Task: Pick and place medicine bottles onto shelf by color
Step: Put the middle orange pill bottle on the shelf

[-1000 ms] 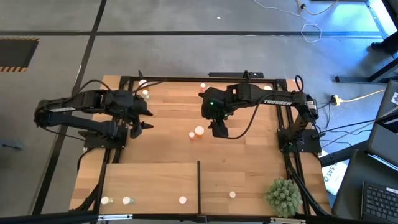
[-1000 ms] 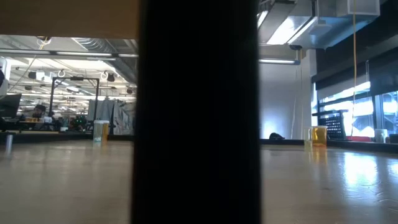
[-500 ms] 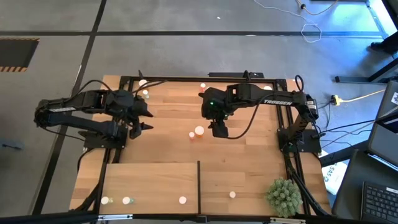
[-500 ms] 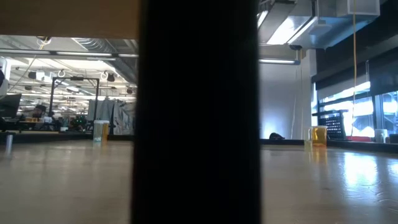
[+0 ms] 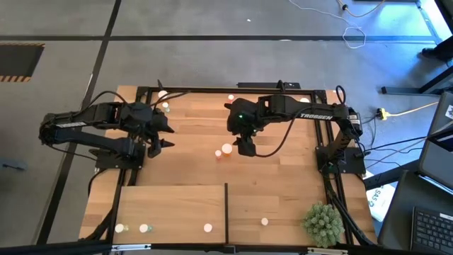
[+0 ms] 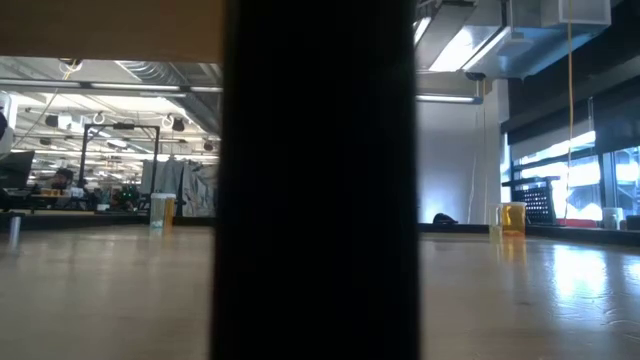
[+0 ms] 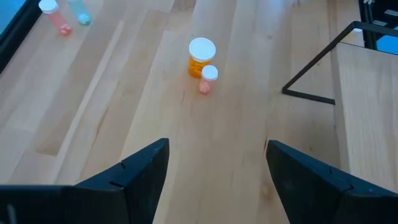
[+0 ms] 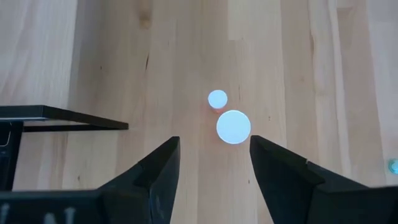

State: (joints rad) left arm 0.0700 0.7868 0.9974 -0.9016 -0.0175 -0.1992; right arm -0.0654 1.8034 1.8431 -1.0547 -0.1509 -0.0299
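Note:
Two medicine bottles stand upright on their bases in the middle of the tabletop: a wide orange bottle (image 5: 226, 149) (image 7: 201, 57) (image 8: 234, 126) and a small one (image 5: 219, 153) (image 7: 208, 79) (image 8: 217, 99) right beside it. My right gripper (image 5: 245, 149) (image 8: 214, 158) hangs open above the table just right of them, pointing down at them. My left gripper (image 5: 168, 137) (image 7: 217, 165) stands open at the table's left, well clear of them. The shelf (image 5: 170, 209), with its dark divider (image 5: 226, 205), lies along the near edge and bears several small bottles (image 5: 144, 228).
More bottles stand near the far edge (image 5: 165, 106) (image 5: 231, 98). A spiky green plant ball (image 5: 322, 223) sits at the near right corner. In the low view the divider (image 6: 318, 180) blocks the middle, with bottles on each side (image 6: 160, 210) (image 6: 512, 217).

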